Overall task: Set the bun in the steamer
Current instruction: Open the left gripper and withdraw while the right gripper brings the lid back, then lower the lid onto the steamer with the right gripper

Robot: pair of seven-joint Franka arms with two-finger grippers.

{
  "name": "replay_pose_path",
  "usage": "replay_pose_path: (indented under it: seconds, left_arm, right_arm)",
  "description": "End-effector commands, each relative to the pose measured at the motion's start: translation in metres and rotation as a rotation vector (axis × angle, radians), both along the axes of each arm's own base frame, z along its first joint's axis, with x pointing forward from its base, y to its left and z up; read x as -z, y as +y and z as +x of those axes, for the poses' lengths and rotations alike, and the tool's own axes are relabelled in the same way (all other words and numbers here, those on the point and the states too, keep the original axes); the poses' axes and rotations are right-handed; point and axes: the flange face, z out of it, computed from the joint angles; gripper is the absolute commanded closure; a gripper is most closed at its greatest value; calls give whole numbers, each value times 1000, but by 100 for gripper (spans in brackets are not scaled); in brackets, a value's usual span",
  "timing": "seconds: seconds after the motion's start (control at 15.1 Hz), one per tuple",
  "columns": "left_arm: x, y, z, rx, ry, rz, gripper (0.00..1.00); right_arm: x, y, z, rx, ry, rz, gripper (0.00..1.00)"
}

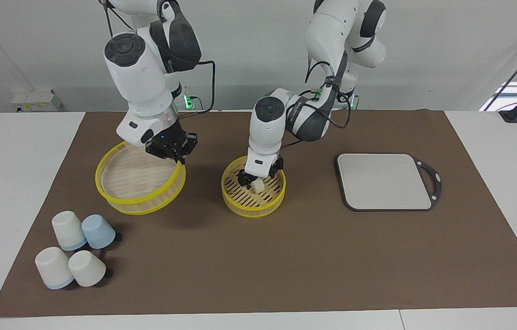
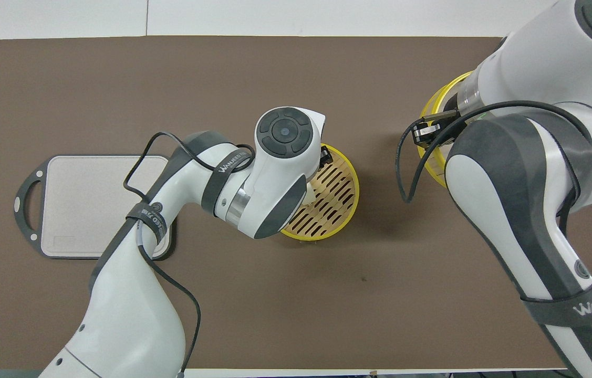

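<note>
The bun (image 1: 257,184), a small cream-white lump, lies on the slotted floor of the steamer (image 1: 252,201), a low round basket with yellow rims at the middle of the brown mat. My left gripper (image 1: 259,176) hangs open just above the bun, its fingers apart on either side. In the overhead view the left wrist covers part of the bun and part of the steamer (image 2: 338,194). My right gripper (image 1: 172,150) is shut on the rim of the steamer's wider top tier (image 1: 139,183), which is tilted toward the right arm's end of the table.
A flat grey square board (image 1: 384,181) with a dark handle lies toward the left arm's end. Several upturned white and pale blue cups (image 1: 77,250) stand in a cluster farther from the robots than the top tier.
</note>
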Motion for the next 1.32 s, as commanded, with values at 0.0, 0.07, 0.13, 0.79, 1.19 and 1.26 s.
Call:
replay_pose_path:
  seconds: [0.0,0.07,0.13,0.79,1.19,1.26]
  left_arm:
    - [-61,49,11,-69,-29,12,0]
    - [-75,69,18,-100,-25,15,0]
    - [-88,91,25,-129,-24,17,0]
    - [-189,336,46,7,0,92,0]
    - [-229,470,18,133,24,83,0]
    - [-230,478,16,132,26,82,0]
  right_arm:
    - [-5,0,-9,17,-18,2,100]
    - [-3,2,-10,17,-15,2,100]
    - [-1,3,-11,26,-10,1,100]
    - [41,151,-33,211,-45,-76,100]
    - [65,254,-23,344,-51,-35,100]
    - [71,270,-21,358,-54,-25,100]
